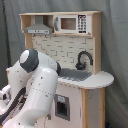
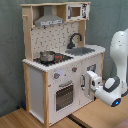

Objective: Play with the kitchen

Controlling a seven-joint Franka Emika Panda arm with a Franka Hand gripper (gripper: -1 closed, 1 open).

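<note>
Hovering pincer point(image 2: 86, 83) close before kitchen point(image 2: 55, 60) front.

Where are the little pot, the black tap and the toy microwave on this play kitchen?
Pot point(image 2: 47, 56): second exterior view, on its metal side, on the stovetop.
Black tap point(image 2: 75, 39): second exterior view, on its curved neck above the sink.
Microwave point(image 1: 73, 24): first exterior view, on its door.

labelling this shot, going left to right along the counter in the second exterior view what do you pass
small pot on the stovetop → black faucet → grey sink → white robot arm
</note>
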